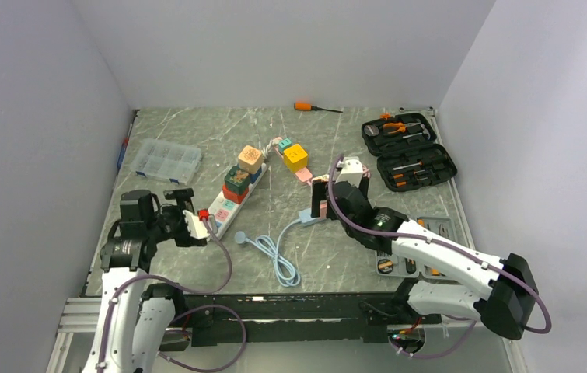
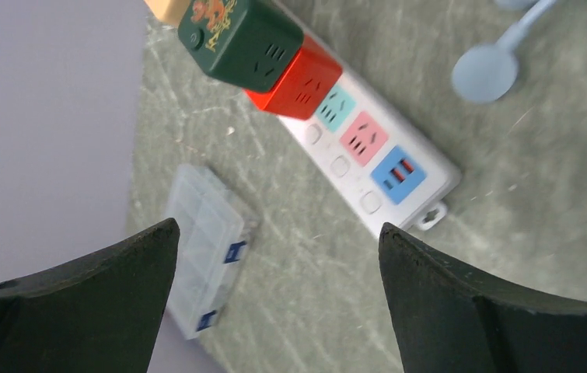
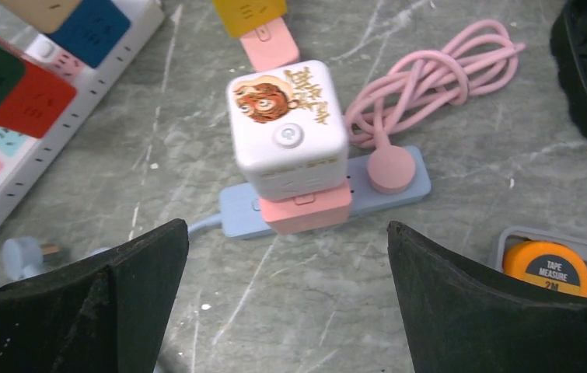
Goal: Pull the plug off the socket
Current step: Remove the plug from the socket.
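Since the round pink plug [image 3: 390, 169], taken to be the one meant, is seated flat in the blue socket strip [image 3: 232, 214], little of it is offered to a grasp. Only a low disc with a rounded rim is seen, and its coiled pink cable [image 3: 430, 70] runs off toward the far edge. The strip is found a little right of the middle of the table [image 1: 197, 128], nearer the near edge than the far one. A white cube adapter [image 3: 286, 128] on a pink base [image 3: 305, 211] is plugged in just beside the plug. The plug is judged to be hard, smooth moulded plastic, light in itself but gripped by the friction of its pins. It should therefore be pinched across the rim of the disc and drawn straight up; the soft cable should not be used for pulling. The strip is judged light enough to be lifted along with the plug unless it is held down. The right gripper [image 3: 284, 241] is spread wide with nothing between its fingers, hanging above the cube adapter rather than the plug. The left gripper [image 2: 278, 241] is likewise wide open and empty, above the near end of the white power strip [image 2: 434, 179], left of the table's middle.
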